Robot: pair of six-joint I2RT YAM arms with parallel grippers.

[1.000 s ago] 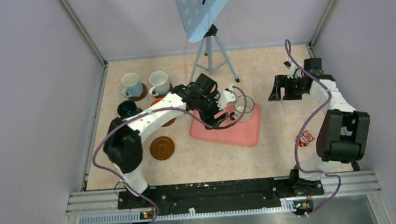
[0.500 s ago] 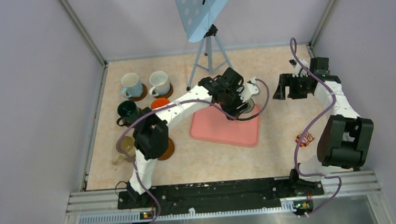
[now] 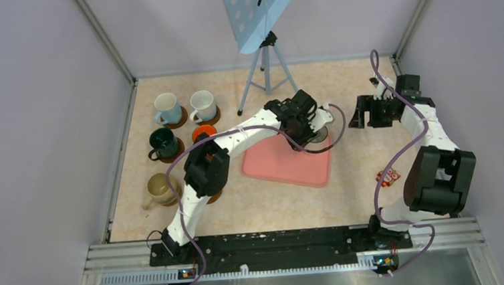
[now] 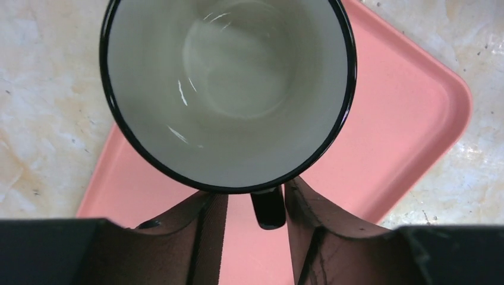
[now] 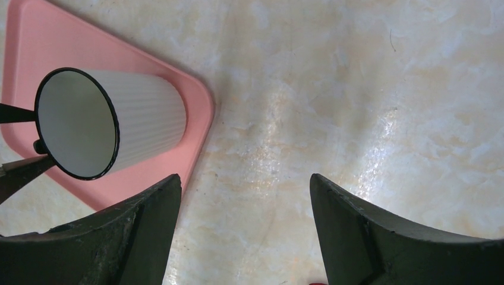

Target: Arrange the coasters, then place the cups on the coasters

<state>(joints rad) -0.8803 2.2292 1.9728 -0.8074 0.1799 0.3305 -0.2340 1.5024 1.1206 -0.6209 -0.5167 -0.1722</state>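
The white ribbed mug with a black rim (image 4: 229, 89) stands upright, mouth up, on the corner of the pink rectangular plastic tray (image 4: 404, 119) that lies nearest the right claw. Its black handle (image 4: 268, 208) juts straight toward the left claw (image 4: 252, 199), at the bottom centre of the left wrist view. The jaws are narrow, one on each side of the handle. A strip of pink shows between the handle and the finger on the left of that view, so I judge nothing is gripped yet.

The right claw (image 5: 243, 184) is spread wide and empty. It hangs over bare marbled counter (image 5: 368, 89) just right of the tray, so it is near the mug but not on it.

The other cups are grouped at the left of the overhead view:
- a light blue mug and a white mug (image 3: 165, 108)
- a dark green mug (image 3: 162, 142)
- an orange mug (image 3: 203, 131)
- a beige mug (image 3: 161, 188)

The light blue mug, the white mug and the dark green mug sit on brown round coasters. A sliver of another brown disc (image 3: 214, 197) shows under the left arm's elbow, probably the free coaster for this mug.

A carry leftward would cross the tray and pass close to the orange mug. The grey tripod (image 3: 265, 81) stands beyond the tray, off that line. A small red packet (image 3: 387, 176) lies at lower right.
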